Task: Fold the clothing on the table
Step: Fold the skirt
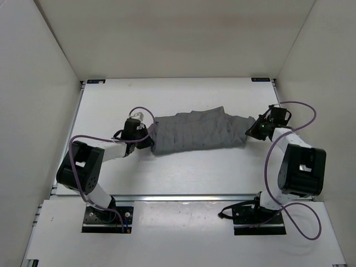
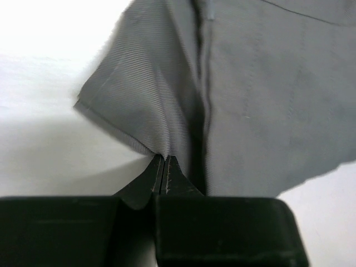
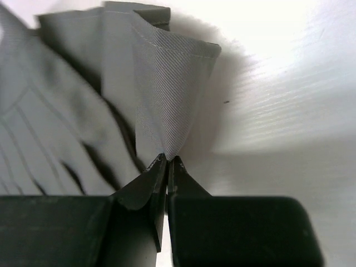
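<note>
The dark grey thin fabric garment (image 1: 197, 130) lies stretched sideways across the middle of the large white flat table (image 1: 167, 172). The left gripper (image 1: 150, 139) is at its left end and the right gripper (image 1: 256, 129) at its right end, each with jaws pinching an edge fold.

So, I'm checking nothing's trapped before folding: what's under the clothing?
White table shows around the clothing. The left gripper and right gripper pinch its ends. Anything beneath the fabric is covered.
</note>
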`<state>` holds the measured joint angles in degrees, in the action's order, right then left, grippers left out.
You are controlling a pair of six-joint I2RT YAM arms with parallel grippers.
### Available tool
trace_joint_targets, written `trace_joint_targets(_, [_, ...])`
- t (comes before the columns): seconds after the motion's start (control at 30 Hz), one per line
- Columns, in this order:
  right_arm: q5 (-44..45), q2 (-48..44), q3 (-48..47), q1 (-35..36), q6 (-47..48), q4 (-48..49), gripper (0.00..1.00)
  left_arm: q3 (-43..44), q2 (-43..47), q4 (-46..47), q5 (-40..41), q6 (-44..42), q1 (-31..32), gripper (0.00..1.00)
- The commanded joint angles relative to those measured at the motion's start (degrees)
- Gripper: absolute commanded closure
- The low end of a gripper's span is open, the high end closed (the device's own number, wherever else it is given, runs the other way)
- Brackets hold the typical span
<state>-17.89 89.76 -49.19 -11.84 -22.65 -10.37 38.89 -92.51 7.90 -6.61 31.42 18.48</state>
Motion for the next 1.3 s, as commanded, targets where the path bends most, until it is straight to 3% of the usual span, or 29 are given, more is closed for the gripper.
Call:
trace_joint_targets(0.0, [-0.6, -5.4, -1.4, -0.6, 1.4, -1.8, 1.0, -1.2, 5.1, -0.7, -0.2, 1.1, 3.3, 1.0])
trace_joint_targets(0.27, [-3.6, -10.3, -5.3, 3.7, 4.3, -7.4, 1.0, -7.3, 10.3, 1.0, -0.2, 2.7, 3.8, 1.0])
trace_joint_targets(0.43, [-7.2, -12.3, -8.9, 11.6, 3.2, -6.9, 1.0, -8.8, 10.9, 1.3, 0.3, 3.1, 3.8, 1.0])
trace_joint_targets(0.6, [-8.1, -11.6, -12.1, 24.7, -0.5, -2.3, 1.0, -10.2, 9.5, 3.4, 1.4, 3.7, 3.8, 1.0])
trace_joint_targets(0.93, [-9.5, -0.6, -17.5, 45.1, -4.2, 7.4, 1.0, -11.4, 9.5, 4.6, 1.7, 4.5, 4.4, 1.0])
trace_joint_targets(1.27, [-9.5, 11.7, -25.3, 52.9, -4.1, 7.0, 1.0, -12.7, 10.7, 5.5, 2.3, 5.3, 4.2, 1.0])
